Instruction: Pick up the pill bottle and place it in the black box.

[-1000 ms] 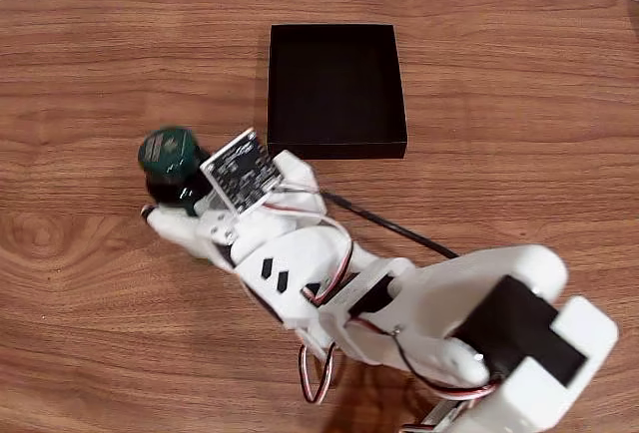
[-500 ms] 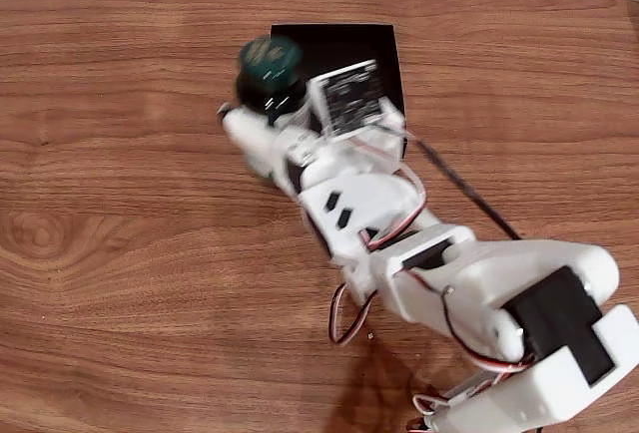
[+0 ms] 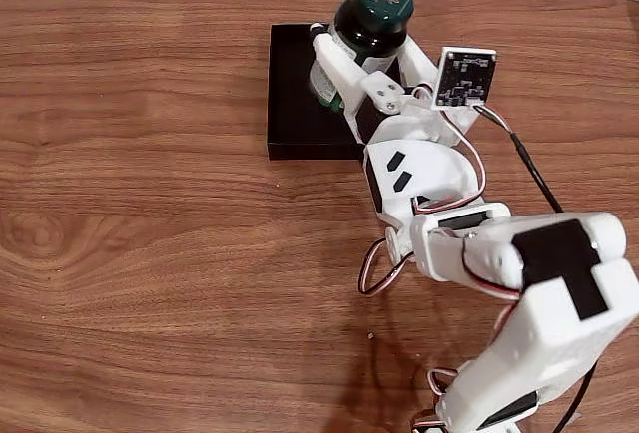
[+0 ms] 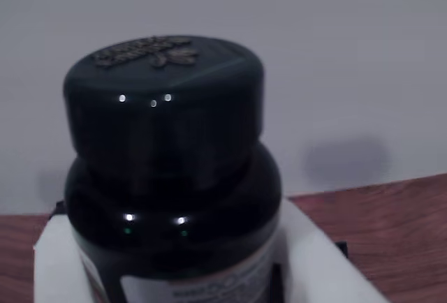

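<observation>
The pill bottle (image 3: 369,29), dark green with a green cap and a pale label, is held upright above the black box (image 3: 300,94), a shallow matte-black tray on the wooden table. My gripper (image 3: 349,79) is shut on the bottle's body, its white fingers (image 3: 339,74) clamping the labelled part. The arm and bottle cover the right half of the box. In the wrist view the pill bottle (image 4: 167,163) looms close, with white finger parts (image 4: 314,261) on either side of its lower body.
The wooden table (image 3: 150,253) stretches left and toward the front. Its far edge meets a pale wall (image 4: 314,72) just behind the box. The white arm (image 3: 469,253) with loose wires and a black cable (image 3: 534,179) occupies the right side.
The arm has swung from the left side of the table to the right and farther away, carrying the bottle from beside the box to above its right half.
</observation>
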### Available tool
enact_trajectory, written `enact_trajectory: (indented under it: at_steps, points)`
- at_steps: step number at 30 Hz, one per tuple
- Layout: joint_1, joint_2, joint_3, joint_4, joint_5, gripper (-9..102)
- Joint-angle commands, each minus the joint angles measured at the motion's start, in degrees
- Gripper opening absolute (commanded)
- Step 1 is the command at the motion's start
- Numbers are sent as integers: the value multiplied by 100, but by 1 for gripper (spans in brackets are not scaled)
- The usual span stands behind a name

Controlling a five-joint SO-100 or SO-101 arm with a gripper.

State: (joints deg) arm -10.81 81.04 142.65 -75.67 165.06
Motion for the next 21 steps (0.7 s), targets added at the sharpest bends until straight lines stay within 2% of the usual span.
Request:
enact_trajectory:
  at_steps: [1,9,21]
  points:
    - [97,-237,-554,-738,-53,14]
    - [-18,-1020,-861,-1169,325,14]
    - [-387,-1248,-888,-976,1529,13]
